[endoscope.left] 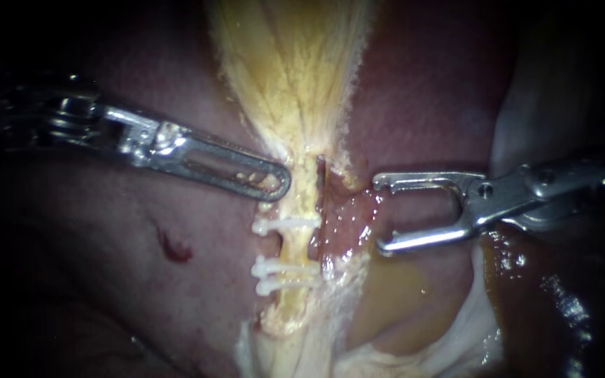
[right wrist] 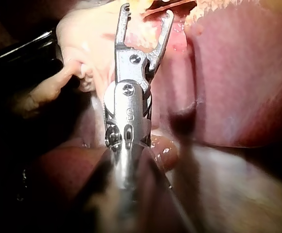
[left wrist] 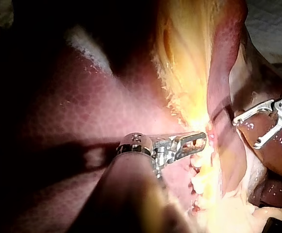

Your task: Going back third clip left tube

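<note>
Right tool (endoscope.left: 378,213), jaws apart and empty, stands at three o'clock of the yellow tube (endoscope.left: 295,140), clear of its three clips (endoscope.left: 283,267) (placing judged complete), while left tool (endoscope.left: 280,183) clamps the tube's nine o'clock edge, seemingly for tension.

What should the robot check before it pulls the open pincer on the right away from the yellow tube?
1. Is the pincer of the right instrument open and empty? Ok.
2. Is that pincer beside the tube, not around it? Ok.
3. Do three white clips sit across the tube? Ok.
4. Is the tip of the left instrument up against the tube? Ok. Does it really hold the tube? Cannot tell.
5. Is the red spot on the liver bleeding? Cannot tell.
</note>
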You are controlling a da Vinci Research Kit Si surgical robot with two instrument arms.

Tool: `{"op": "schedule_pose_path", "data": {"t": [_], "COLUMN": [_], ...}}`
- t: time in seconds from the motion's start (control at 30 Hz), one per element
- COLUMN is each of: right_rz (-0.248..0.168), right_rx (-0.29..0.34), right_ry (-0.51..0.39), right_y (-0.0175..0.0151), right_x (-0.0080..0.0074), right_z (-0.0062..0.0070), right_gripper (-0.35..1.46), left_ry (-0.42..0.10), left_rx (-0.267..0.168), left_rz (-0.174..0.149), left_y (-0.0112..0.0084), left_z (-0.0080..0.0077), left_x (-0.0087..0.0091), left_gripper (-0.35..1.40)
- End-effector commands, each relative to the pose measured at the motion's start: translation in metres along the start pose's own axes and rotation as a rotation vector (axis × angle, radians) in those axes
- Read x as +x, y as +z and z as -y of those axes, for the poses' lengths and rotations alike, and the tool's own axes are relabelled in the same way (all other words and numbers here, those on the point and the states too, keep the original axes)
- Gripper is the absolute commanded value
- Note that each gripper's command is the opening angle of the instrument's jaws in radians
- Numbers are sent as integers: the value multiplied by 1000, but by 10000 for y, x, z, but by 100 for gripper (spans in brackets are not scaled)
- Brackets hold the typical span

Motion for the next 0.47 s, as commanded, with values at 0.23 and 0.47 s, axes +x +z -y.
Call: {"op": "schedule_pose_path", "data": {"t": [0.23, 0.47], "right_rz": [-1, -1], "right_rx": [0, 0], "right_ry": [0, 0], "right_y": [1, 1], "right_x": [2, 2], "right_z": [-1, -1], "right_gripper": [50, 50], "left_ry": [1, 1], "left_rx": [-9, -9], "left_rz": [-4, -4], "left_y": [8, 8], "left_z": [-2, -2], "left_x": [1, 2], "left_gripper": [-35, -35]}}
